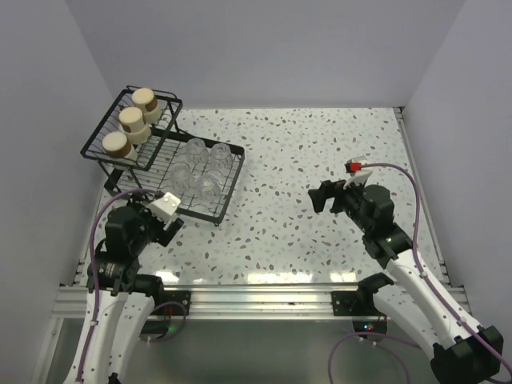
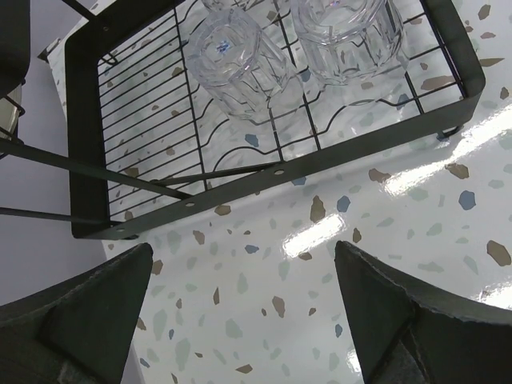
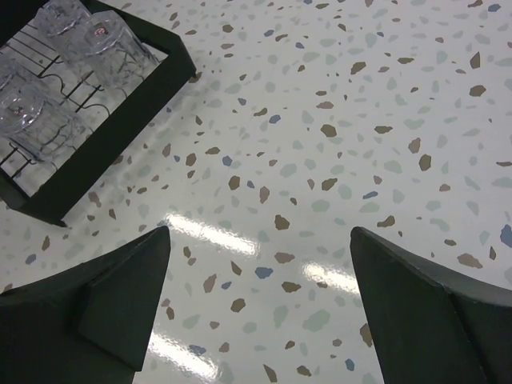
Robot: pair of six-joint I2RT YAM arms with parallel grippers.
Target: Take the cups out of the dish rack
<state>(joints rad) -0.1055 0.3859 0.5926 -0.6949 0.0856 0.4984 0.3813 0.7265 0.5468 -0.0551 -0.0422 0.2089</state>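
Tumblers (image 1: 204, 168) standing clustered on low level of rack (image 2: 280, 170); cream cups (image 1: 132, 122) lining its raised level, far left. Probably handling light, stiff, slick and breakable, so pinching gently across ribbed wall at mid-height. Left gripper (image 2: 244, 260) hovering spread wide just near of rack edge, holding nothing. Right gripper (image 3: 260, 240) hanging spread wide over bare tabletop (image 3: 360, 96), well right of rack, touching nothing.

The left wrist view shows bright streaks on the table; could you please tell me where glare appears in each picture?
Left wrist: white glare streaks on the table beside the dish rack, plus highlights on the clear cups. Right wrist: softer bright patches on the table, lower middle. Top external: a pale sheen along the near table edge.
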